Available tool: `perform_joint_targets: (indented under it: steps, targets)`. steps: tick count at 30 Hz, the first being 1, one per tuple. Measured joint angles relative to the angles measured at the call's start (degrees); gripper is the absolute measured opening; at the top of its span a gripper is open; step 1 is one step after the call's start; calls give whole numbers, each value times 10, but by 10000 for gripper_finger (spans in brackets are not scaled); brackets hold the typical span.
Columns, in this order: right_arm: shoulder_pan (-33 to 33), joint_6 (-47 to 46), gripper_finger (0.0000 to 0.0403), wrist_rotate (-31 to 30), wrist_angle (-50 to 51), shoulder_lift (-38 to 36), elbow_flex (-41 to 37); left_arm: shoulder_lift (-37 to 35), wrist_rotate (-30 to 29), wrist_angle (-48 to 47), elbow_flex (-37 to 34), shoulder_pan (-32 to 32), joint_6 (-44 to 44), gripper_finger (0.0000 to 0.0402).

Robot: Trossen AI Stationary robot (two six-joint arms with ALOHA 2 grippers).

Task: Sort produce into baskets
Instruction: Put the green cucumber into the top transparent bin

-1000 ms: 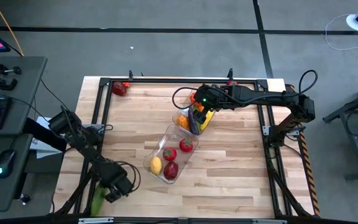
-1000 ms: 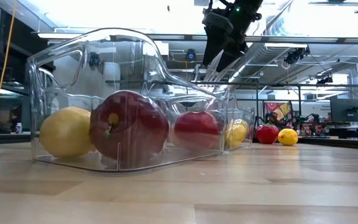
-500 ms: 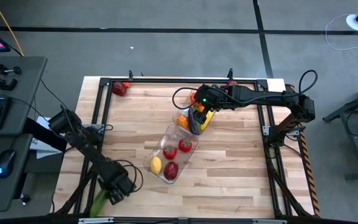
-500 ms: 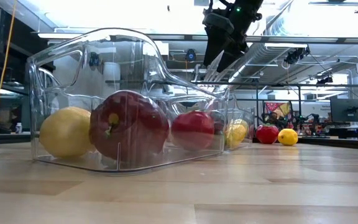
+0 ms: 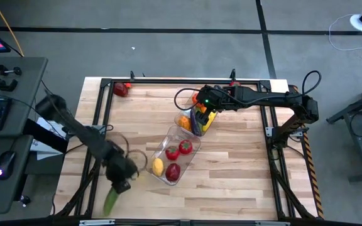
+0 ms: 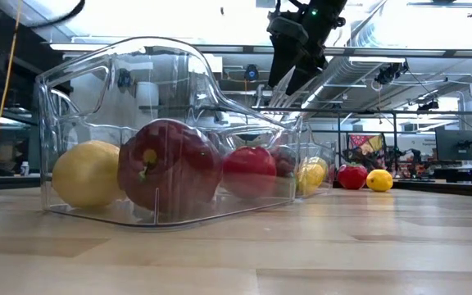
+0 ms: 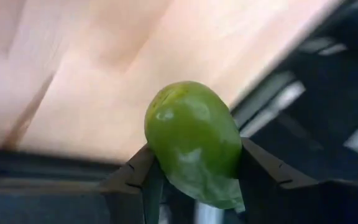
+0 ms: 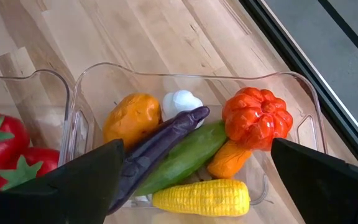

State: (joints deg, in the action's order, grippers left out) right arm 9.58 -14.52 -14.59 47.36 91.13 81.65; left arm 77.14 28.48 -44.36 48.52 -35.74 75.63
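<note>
Left tool [image 7: 194, 180]: clamped on one green cucumber [image 7: 193, 144], by the surface's front-left corner
Right tool [image 8: 194, 180]: jaws wide open, holding nothing, hanging over the back basket [image 8: 306, 102]
Back basket: 7 veggies, incl. one purple eggplant [image 8: 160, 146], one corn cob [image 8: 201, 196], one pumpkin [image 8: 257, 118]
Front basket [image 5: 158, 150]: 2 tomatoes, 1 lemon [image 5: 158, 166], 1 apple [image 5: 173, 171]
Loose: one red fruit [image 5: 120, 90], back-left corner

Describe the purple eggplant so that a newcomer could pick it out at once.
Start at the clear bin under the right gripper, at the table's far middle. The eggplant lies aslant on top of the pile, alongside a green cucumber. It is the only dark purple piece, long and slim.
</note>
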Motion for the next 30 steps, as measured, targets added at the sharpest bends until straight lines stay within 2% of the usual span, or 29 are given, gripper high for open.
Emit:
perform_joint_targets:
  steps: [4,8,12,15,18,23,30]
  targets:
    - [0,0,399,0,0,0,0,-104,-71,16,30,55,-29,136]
    - [0,20,399,0,19,0,0,-179,-178,23,66,118,-59,136]
    - [0,28,399,0,64,-17,0,-211,-282,41,86,182,-121,138]
    - [-2,18,399,0,87,-49,0,-209,-335,69,87,237,-173,139]
    - [-12,2,399,-1,123,-87,0,-179,-344,120,87,302,-237,140]
    - [-38,-66,399,-25,216,-153,0,-90,-304,275,87,404,-350,141]
    - [-103,-227,399,-86,312,-222,0,74,-250,585,87,512,-355,142]
